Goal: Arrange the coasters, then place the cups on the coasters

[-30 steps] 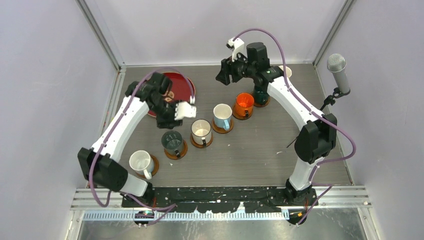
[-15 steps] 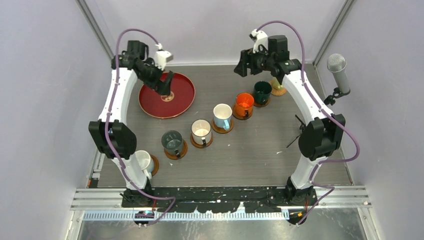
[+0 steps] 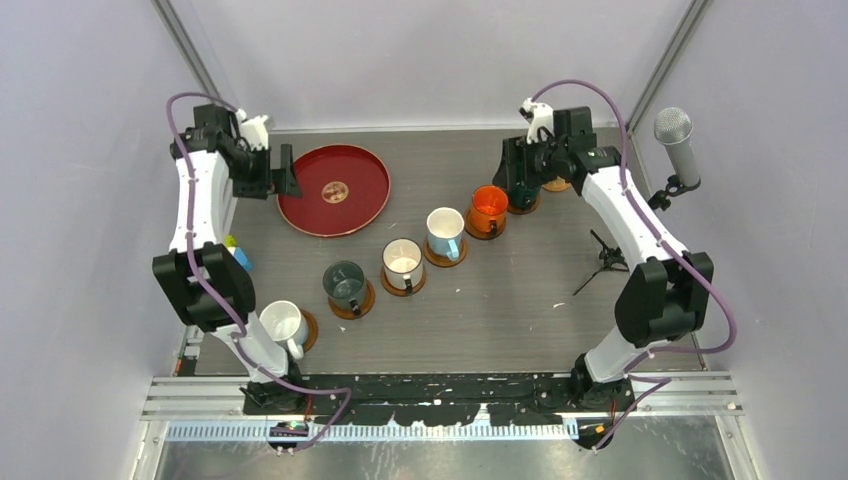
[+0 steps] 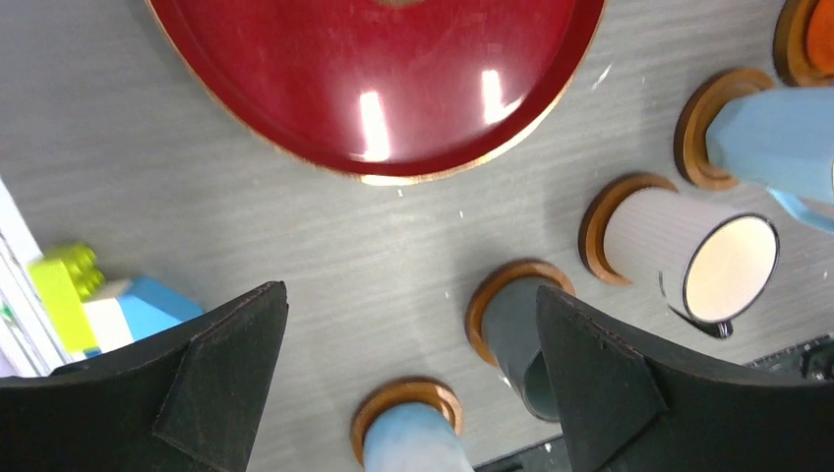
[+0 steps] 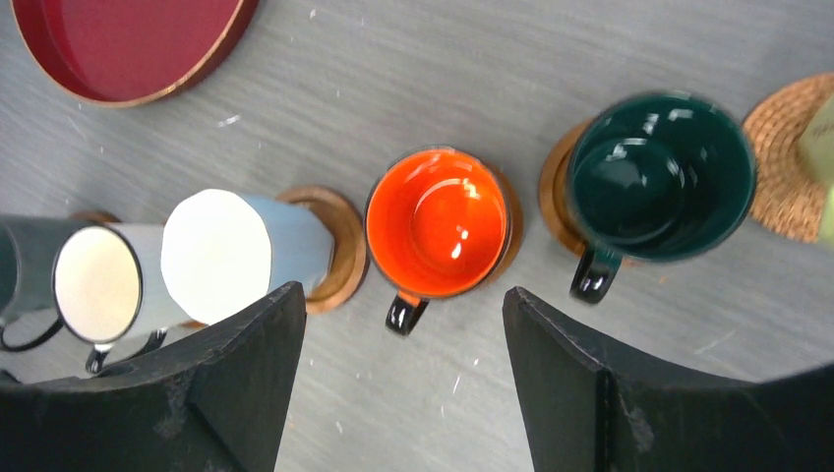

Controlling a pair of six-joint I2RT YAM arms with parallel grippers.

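Tool by tool: leave the left tool [image 4: 411, 295] wide and empty, high over the desk [image 4: 295, 226] beside the red tray [image 4: 393, 79]; leave the right tool [image 5: 403, 293] a little less wide, holding nothing, above the orange cup [image 5: 438, 221]. Count six cups [image 3: 403, 260] seated on brown coasters [image 5: 344, 251] in a diagonal row, likely finished. Confirm the pale yellow cup [image 5: 818, 147], barely in view at the far end, as centred on the woven coaster [image 5: 782, 167]. Raise both tools straight up before swinging home, well clear of rims and handles.
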